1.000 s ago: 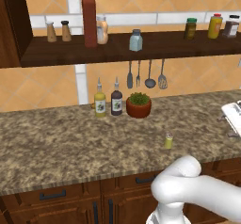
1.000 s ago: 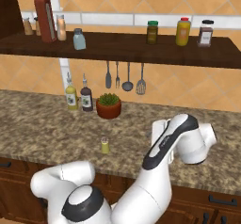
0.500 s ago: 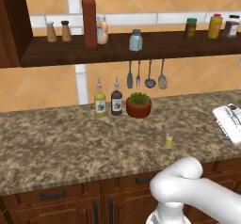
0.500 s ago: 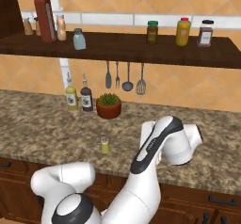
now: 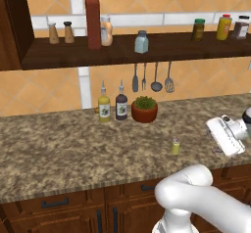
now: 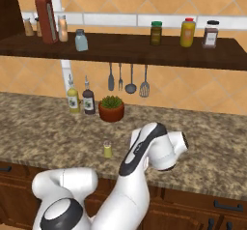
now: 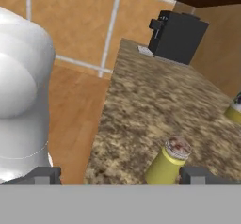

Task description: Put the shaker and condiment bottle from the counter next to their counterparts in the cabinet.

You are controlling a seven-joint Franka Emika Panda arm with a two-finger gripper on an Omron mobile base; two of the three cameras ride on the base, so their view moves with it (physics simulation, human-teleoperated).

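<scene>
The fingers (image 7: 120,176) stand spread wide well to the right of the little yellow-green shaker (image 7: 168,162), which sits upright on the surface (image 7: 155,110).

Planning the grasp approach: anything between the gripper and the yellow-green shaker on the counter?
Nothing visible. The shaker stands alone on bare granite counter, well to the left of the open gripper.

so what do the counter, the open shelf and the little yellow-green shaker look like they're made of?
Counter: speckled brown-grey stone, likely granite, matte-looking; the mottled grain pattern suggests it.
Shelf: dark brown wood, going by the colour and matching side panel; grain too faint to confirm.
Shaker: smooth yellow-green body, plastic or tinted glass, can't tell which; pale grey cap, possibly metal or plastic.
</scene>
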